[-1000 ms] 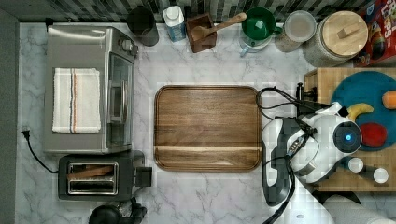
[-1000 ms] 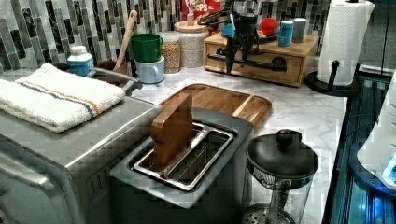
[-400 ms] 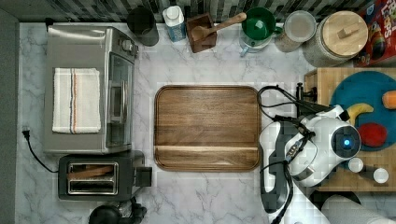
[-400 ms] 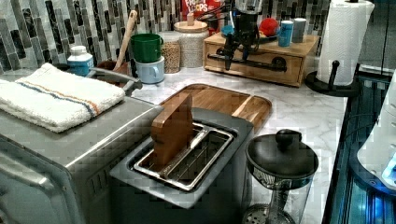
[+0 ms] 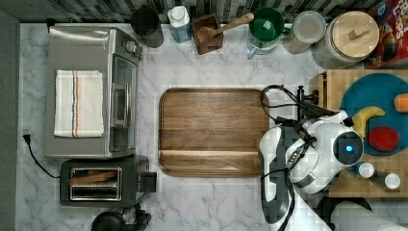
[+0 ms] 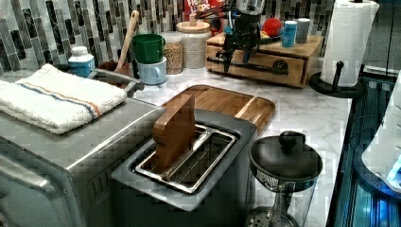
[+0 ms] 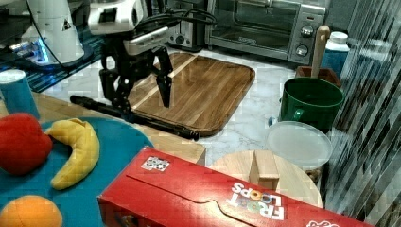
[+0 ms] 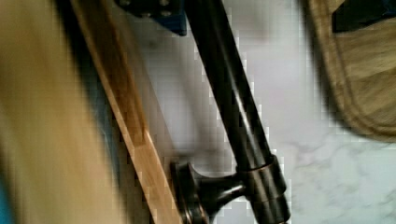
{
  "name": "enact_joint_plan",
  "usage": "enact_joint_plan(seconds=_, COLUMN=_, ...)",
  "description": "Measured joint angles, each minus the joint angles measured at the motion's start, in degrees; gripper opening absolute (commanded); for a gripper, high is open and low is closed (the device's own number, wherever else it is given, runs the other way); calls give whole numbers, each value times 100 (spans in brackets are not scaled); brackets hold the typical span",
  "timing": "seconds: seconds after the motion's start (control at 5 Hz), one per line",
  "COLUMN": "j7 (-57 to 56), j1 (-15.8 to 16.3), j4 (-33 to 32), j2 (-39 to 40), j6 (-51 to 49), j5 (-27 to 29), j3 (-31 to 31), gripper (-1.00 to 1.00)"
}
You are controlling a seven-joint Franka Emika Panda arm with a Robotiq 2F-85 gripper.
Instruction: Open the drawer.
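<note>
The drawer (image 6: 265, 60) is a light-wood front in a low box, with a long black bar handle (image 7: 142, 119) across it. In the left view its front stands slightly out from the box. My gripper (image 7: 141, 97) hangs over the handle, open. One finger stands on the drawer side of the bar, the other on the tray side. The wrist view shows the handle (image 8: 229, 98) and its mount running between the two fingertips (image 8: 156, 11), next to the drawer front (image 8: 126, 121). In the left view the gripper (image 6: 235, 56) is at the handle's left part.
A dark walnut tray (image 5: 211, 130) lies on the marble just beside the handle. A blue plate (image 5: 380, 94) with fruit sits on the drawer box. A paper towel roll (image 6: 347, 38), green mug (image 7: 309, 101), cereal box (image 7: 227, 198), toaster oven (image 5: 91, 91) and toaster (image 5: 96, 183) stand around.
The arm has shifted a little toward the top view's left. The fingers stay open around the bar, and the drawer has come out slightly.
</note>
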Motion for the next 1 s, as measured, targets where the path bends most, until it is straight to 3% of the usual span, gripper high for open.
enact_joint_plan(seconds=0.4, j7=386, j1=242, j4=-403, j2=-228, j6=22, j5=6, j3=572, gripper=100)
enact_joint_plan(seconds=0.6, j7=649, j1=952, j4=-593, j2=-399, j6=-101, j5=14, j3=341, gripper=100)
enact_joint_plan(seconds=0.8, j7=912, j1=1402, j4=-660, j2=-462, j6=-129, j5=14, j3=334, gripper=100)
enact_joint_plan(seconds=1.0, j7=1122, j1=1521, j4=-705, j2=-496, j6=-106, j5=-8, j3=478, gripper=100)
